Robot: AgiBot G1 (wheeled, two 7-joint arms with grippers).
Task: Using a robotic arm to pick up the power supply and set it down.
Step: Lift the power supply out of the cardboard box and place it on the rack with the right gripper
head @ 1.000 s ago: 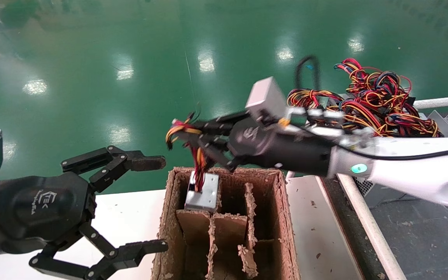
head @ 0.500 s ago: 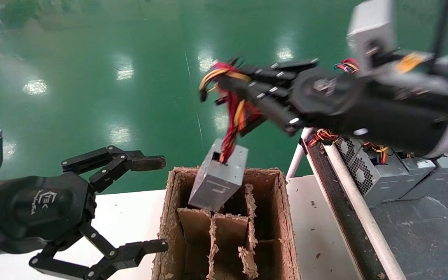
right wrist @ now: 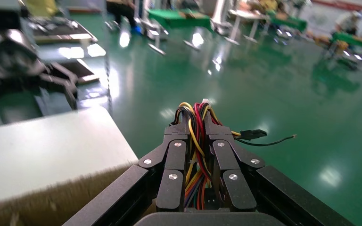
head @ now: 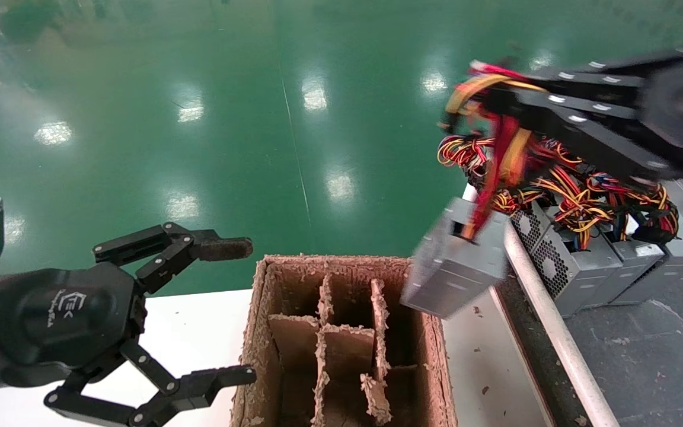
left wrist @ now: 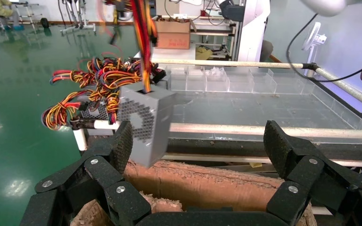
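Observation:
The power supply (head: 454, 270), a small grey metal box, hangs tilted in the air by its red, yellow and black wire bundle (head: 498, 148). It is just past the right rim of the divided cardboard box (head: 257, 332). My right gripper (head: 484, 98) is above it at the upper right, shut on the wire bundle (right wrist: 195, 141), which runs between the fingers of the right gripper (right wrist: 195, 123). In the left wrist view the power supply (left wrist: 146, 122) shows its mesh side. My left gripper (head: 232, 312) stays open and holds nothing at the lower left, beside the box; the left wrist view also shows the left gripper (left wrist: 199, 146) open.
A row of alike grey mesh-vented boxes (head: 584, 267) under a tangle of wires (head: 590, 184) lies at the right, behind a white rail (head: 549, 332). The cardboard box stands on a white table (head: 187, 332). Clear plastic bins (left wrist: 245, 80) line the far side of the right bench.
My right gripper has risen and swung right, lifting the power supply by its wires out of the cardboard box's far compartment to beyond the right rim. The left arm has not moved.

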